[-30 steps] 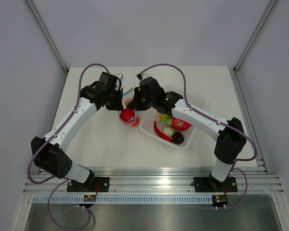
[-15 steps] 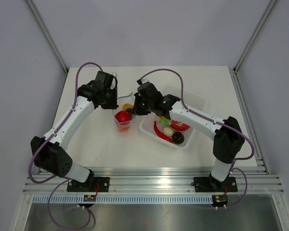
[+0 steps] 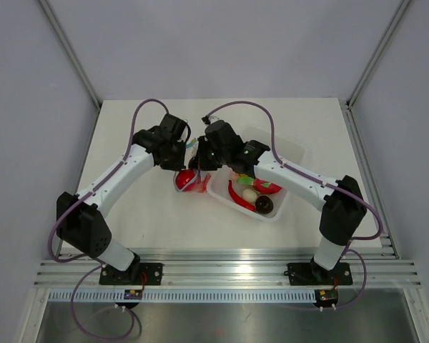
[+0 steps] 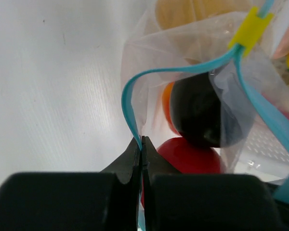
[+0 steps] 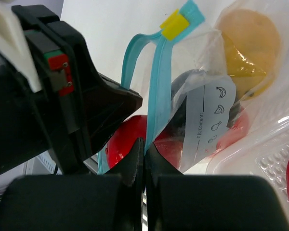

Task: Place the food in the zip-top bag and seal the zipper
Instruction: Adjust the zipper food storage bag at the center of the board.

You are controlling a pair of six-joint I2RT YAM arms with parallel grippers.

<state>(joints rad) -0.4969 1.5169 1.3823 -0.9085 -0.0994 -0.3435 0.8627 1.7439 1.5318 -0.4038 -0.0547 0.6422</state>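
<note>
Middle of the desk [image 3: 143, 207], a white tray [image 3: 294, 151] sits at 3 o'clock of the zip-top bag [image 3: 194, 180], right beside it. Inside the bag: a red fruit [image 4: 192, 154], a dark one [image 4: 197, 108] and a yellow-orange one [image 5: 250, 43]. More food [image 3: 252, 187] is in the tray. The zipper [image 5: 157, 86] gapes apart. Left fingers [image 4: 126, 162] pinch its 9 o'clock lip tight, and right fingers [image 5: 132, 164] are clamped on the 3 o'clock lip.
</note>
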